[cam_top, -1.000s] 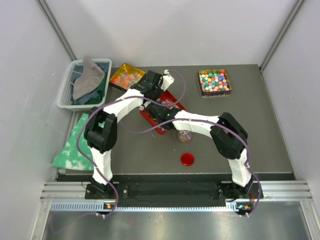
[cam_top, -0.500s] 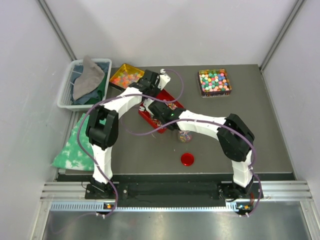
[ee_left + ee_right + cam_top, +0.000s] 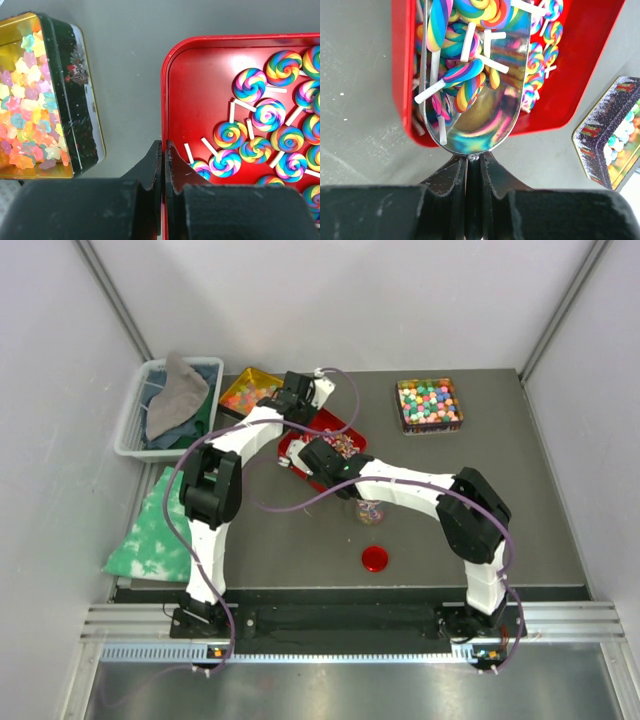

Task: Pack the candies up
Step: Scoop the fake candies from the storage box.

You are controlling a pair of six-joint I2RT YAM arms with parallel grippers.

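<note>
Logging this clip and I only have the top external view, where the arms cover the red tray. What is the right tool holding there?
Observer: The right tool is shut on the handle of a metal scoop, which sits over the red tray.
Operator: Is anything in the scoop?
Observer: Yes, several rainbow swirl lollipops with white sticks lie in it.
Operator: And the left tool?
Observer: The left tool is shut on the tray's side wall, on the side facing the gold tin.
</note>
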